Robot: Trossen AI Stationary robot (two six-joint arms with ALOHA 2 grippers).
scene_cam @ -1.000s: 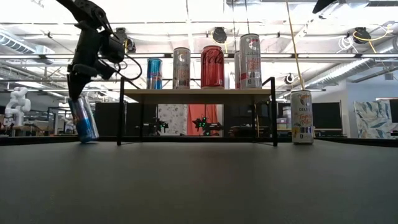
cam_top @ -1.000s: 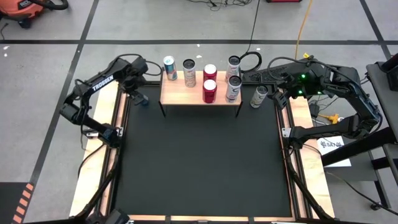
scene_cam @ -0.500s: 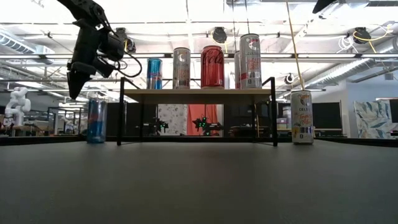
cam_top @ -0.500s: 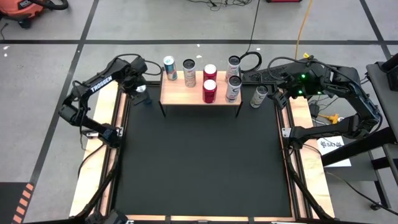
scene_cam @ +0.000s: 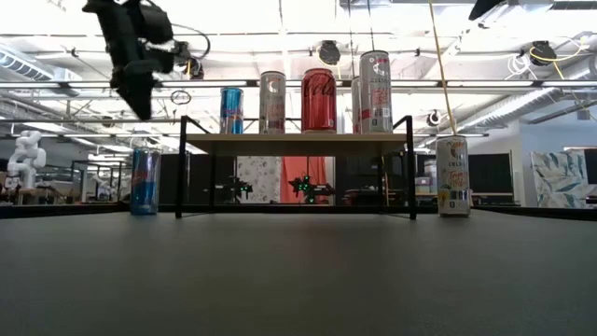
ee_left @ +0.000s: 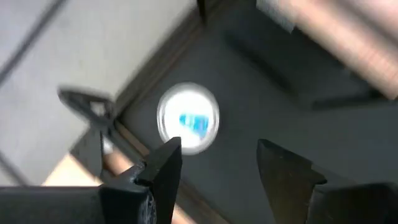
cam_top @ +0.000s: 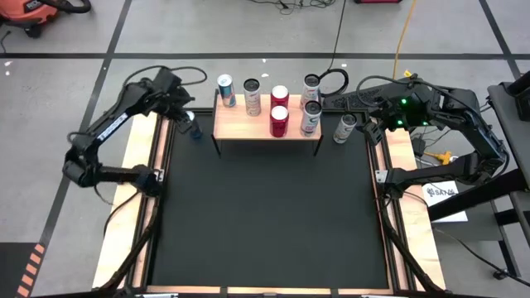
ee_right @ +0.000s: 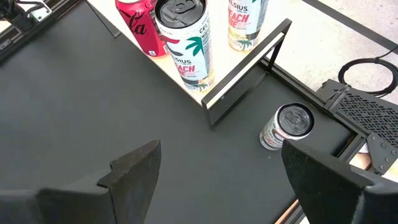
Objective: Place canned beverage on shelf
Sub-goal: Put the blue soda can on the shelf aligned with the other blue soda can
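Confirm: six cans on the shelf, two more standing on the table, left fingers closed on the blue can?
One thing is off: the left gripper is not holding the blue can. The low view shows it hanging above the can with nothing between its fingers, and the can standing alone on the table. The rest holds: six cans on the shelf, two on the table.
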